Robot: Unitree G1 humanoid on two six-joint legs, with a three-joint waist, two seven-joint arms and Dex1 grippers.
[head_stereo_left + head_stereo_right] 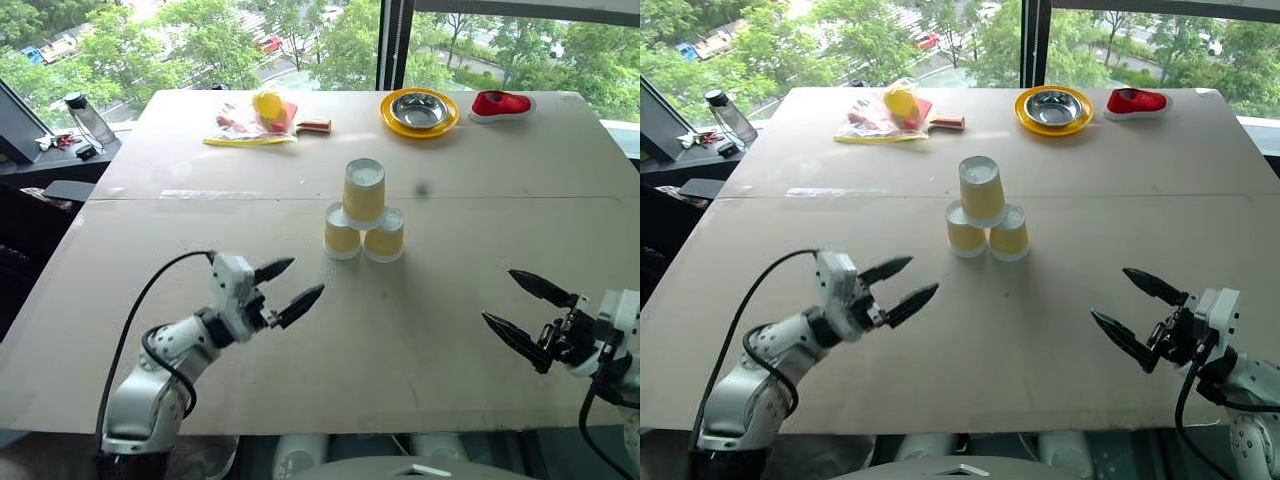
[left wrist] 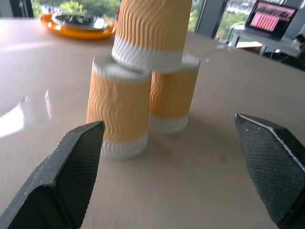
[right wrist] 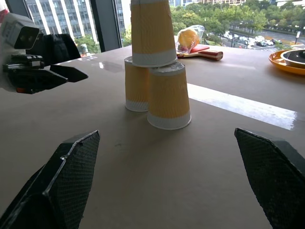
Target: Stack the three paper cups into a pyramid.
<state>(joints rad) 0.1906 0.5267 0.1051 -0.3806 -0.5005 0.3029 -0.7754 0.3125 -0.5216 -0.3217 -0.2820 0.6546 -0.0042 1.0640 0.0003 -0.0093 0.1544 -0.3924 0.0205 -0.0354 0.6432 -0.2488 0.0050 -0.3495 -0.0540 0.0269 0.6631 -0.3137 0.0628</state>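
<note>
The three paper cups stand upside down as a pyramid in the middle of the table (image 1: 500, 200). Two of them, the left cup (image 1: 341, 235) and the right cup (image 1: 384, 237), sit side by side, and the third cup (image 1: 363, 190) rests on top across both. My left gripper (image 1: 303, 278) hovers open and empty to the near left of the stack, apart from it. Over the table's near right, my right gripper (image 1: 498, 295) is open and empty, well clear of the cups. The right wrist view shows the stack (image 3: 152, 71) between its wide fingers (image 3: 66, 176).
At the far edge of the table are a steel bowl on a yellow plate (image 1: 419, 112), a red object (image 1: 501, 104) and a plastic bag with a yellow ball beside a paddle (image 1: 262, 118). A bottle (image 1: 88, 118) stands on a side surface at far left.
</note>
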